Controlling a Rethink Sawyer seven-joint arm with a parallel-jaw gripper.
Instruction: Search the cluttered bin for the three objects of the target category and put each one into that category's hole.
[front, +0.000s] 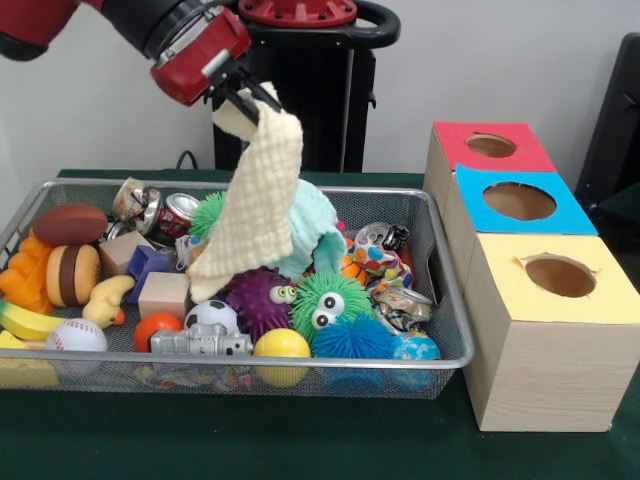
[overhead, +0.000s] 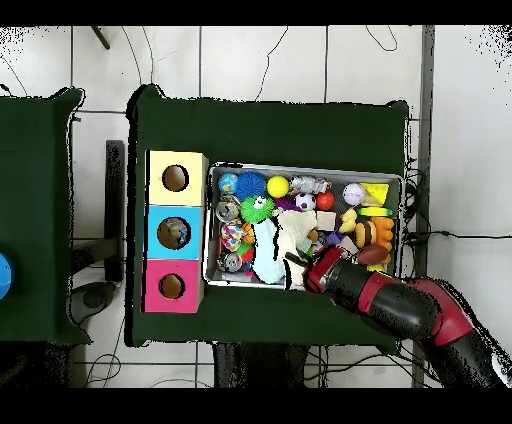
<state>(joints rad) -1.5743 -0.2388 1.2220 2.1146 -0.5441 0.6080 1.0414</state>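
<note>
The bin (front: 448, 330) is a wide silver wire-mesh basket full of toys; it also shows in the overhead view (overhead: 302, 169). My gripper (front: 243, 102) is shut on a cream waffle cloth (front: 255, 205) and holds it hanging above the bin's middle, its lower end among the toys. In the overhead view the gripper (overhead: 296, 264) is over the bin's near edge and the cloth (overhead: 295, 232) spreads beneath it. The red-topped hole (front: 491, 146) is at the far end of the row of boxes; it also shows in the overhead view (overhead: 171, 286).
A light blue cloth (front: 318, 232) lies beside the cream one. The bin holds spiky balls, crushed cans (front: 170, 213), a wooden block (front: 164, 294), a baseball (front: 76, 336) and toy food. Blue-topped (front: 519, 201) and yellow-topped (front: 559, 276) holes stand nearer the camera.
</note>
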